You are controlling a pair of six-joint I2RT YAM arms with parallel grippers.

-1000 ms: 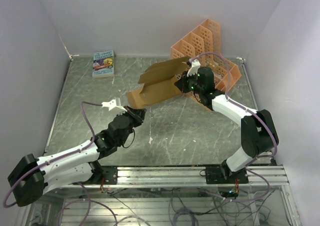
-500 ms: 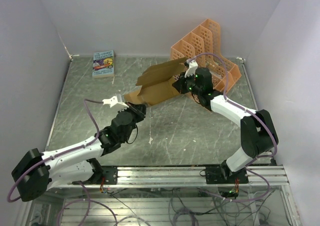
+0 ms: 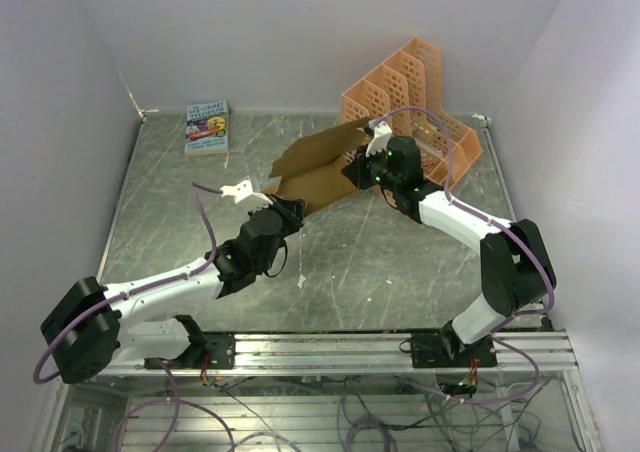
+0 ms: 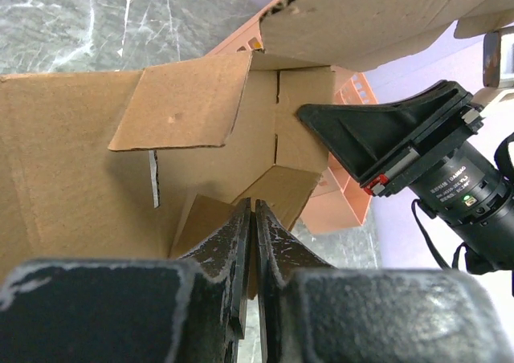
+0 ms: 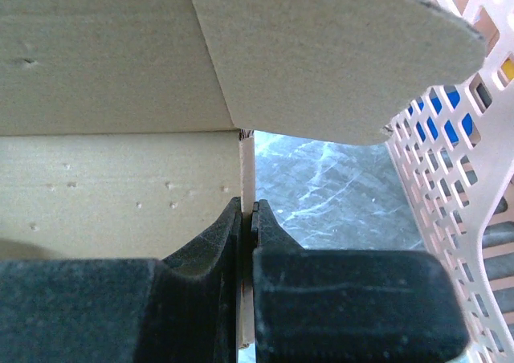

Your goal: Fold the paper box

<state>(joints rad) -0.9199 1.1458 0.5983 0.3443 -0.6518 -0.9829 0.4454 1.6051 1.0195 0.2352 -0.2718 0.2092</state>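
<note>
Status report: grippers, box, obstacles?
Right gripper shut on paper box edge. Left gripper shut at lower flap, grip unclear. Box part-folded, flaps open. Orange rack close behind.

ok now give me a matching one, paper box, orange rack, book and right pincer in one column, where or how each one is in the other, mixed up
Things:
1. paper box
2. orange rack
3. book
4. right pincer

Places or states:
a. lying flat at the far left of the table
b. clamped shut on a cardboard edge
c. standing in the far right corner
d. part-folded, mid-table between the two arms, one flap sticking up

Pairs: 1-d, 2-c, 3-a, 4-b
</note>
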